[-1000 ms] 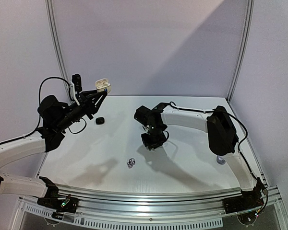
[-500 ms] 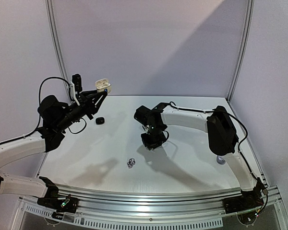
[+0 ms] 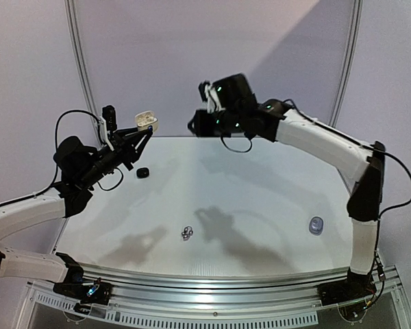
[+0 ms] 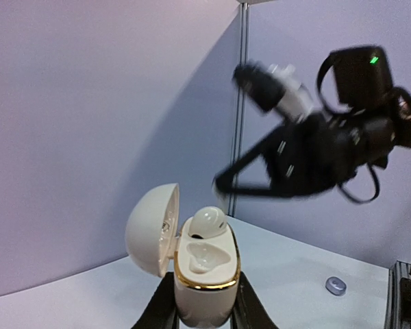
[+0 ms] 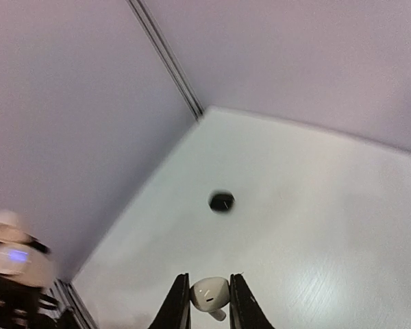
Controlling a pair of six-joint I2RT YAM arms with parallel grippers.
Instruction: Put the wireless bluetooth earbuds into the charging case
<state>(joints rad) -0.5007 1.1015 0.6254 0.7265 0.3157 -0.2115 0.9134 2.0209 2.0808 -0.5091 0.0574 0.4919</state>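
Right gripper (image 5: 209,277) pinches a white earbud (image 5: 209,295) high in the air beside the open white charging case (image 4: 205,291)

The right gripper has its two fingers close together, and the white earbud is squeezed between them. A little stem sticks out at the bottom of the earbud. The right arm (image 3: 315,137) is lifted high over the table (image 3: 260,192) and reaches toward the left side.

The left gripper (image 3: 145,131) is up in the air too. Its fingers are closed on the bottom of the white charging case, which has a gold rim (image 4: 222,282). The lid (image 4: 151,229) stands open on the left in the left wrist view. A second white earbud (image 4: 207,219) sits in the far pocket of the case. The near pocket (image 4: 202,257) shows its smooth white floor.

The two grippers are near each other but do not touch.

Three things lie on the table, well apart. A small black case (image 3: 143,172) lies at the back left, under the left gripper. A clump of silvery earbuds (image 3: 187,233) lies near the front middle. A grey case (image 3: 316,225) lies on the right side
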